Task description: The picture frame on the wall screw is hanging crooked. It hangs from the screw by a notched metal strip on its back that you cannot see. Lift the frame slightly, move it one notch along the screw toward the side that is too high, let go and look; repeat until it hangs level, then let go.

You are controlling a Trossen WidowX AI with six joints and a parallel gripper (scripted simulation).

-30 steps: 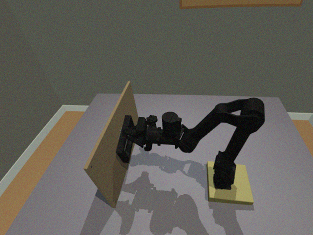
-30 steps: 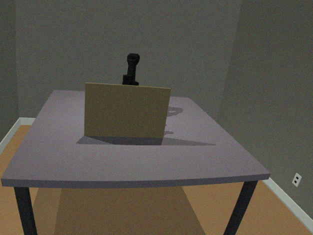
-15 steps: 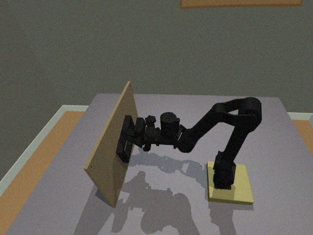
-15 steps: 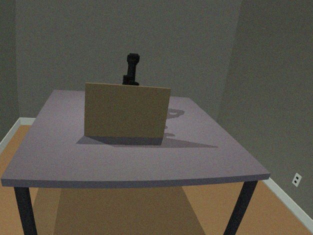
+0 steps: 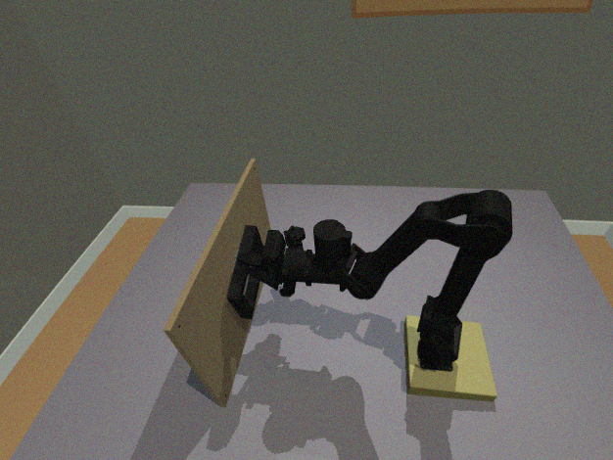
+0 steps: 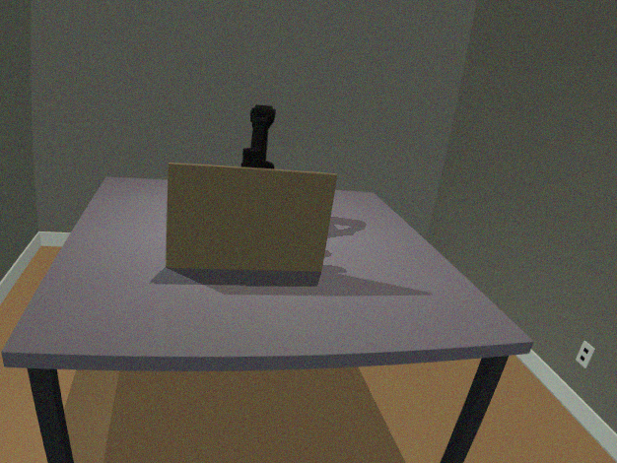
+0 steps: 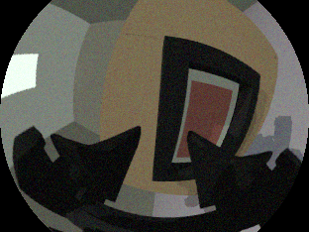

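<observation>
One arm (image 5: 460,227) reaches from a yellow base plate (image 5: 475,381) across the table (image 5: 346,395) to an upright tan board (image 5: 212,297). A black picture frame (image 5: 241,297) hangs on the board's arm-facing side, well above the table top. The gripper (image 5: 257,257) is right up at the frame's upper part.

In the wrist view the frame (image 7: 173,94) looks slanted and has a red picture (image 7: 210,116) inside a pale mat. The two dark fingers sit either side of one long black bar of the frame. That bar lies in the gap of the gripper (image 7: 164,136), nearer the right finger.

The jaws are parted about halfway and not clenched. Pad contact with the bar can't be told.

The exterior view shows only the board's back (image 6: 248,219) with the arm's top (image 6: 261,129) poking above it. The frame is hidden there.
</observation>
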